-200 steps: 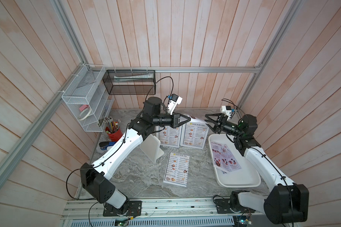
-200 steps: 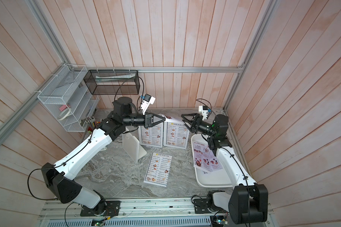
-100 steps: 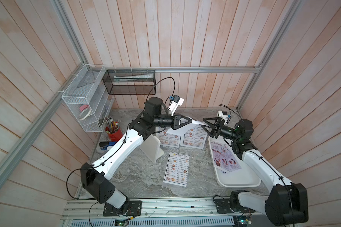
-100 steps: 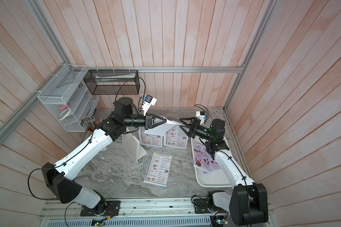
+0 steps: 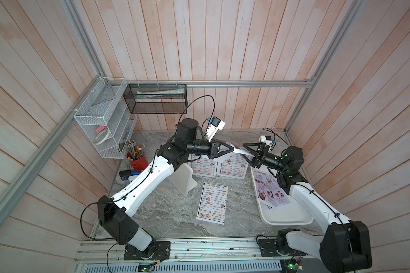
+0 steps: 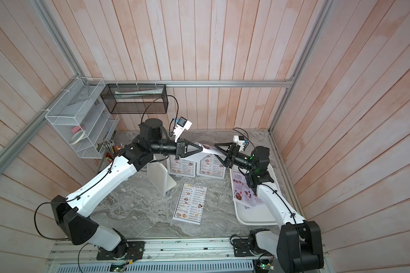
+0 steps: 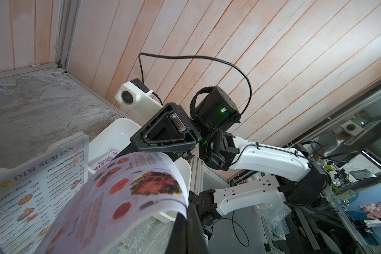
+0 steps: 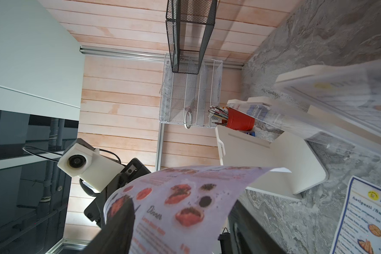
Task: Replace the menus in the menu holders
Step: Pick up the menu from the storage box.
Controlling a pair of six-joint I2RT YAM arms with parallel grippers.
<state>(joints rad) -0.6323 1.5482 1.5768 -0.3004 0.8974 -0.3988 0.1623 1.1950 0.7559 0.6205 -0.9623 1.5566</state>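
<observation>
The left gripper (image 5: 233, 149) pinches a menu sheet (image 5: 239, 150) in mid-air — the right gripper (image 5: 246, 153) spread wide around its other end.

Table (image 5: 171, 212): grey marbled stone look, matt. Walls (image 5: 223, 47): pale washed wood planks, grain showing. Rails (image 5: 246, 83): bare aluminium, dull sheen. Rack (image 5: 90, 113): white coated wire mesh. Basket (image 5: 156, 104): black metal mesh, matt. Lilac sheet (image 7: 123, 198): thin printed paper, matt, limp, curling. White menu (image 5: 212, 203): flat printed paper. Empty holder (image 5: 184, 180): smooth white plastic, matt. 2 filled holders (image 5: 204, 165): same plastic, clear glossy fronts. Tray (image 5: 287, 218): smooth white plastic, glossy. Cup (image 5: 137, 160): red, smooth. Arm shells (image 5: 147, 184): smooth white plastic; joints (image 5: 118, 222) black, matt.
</observation>
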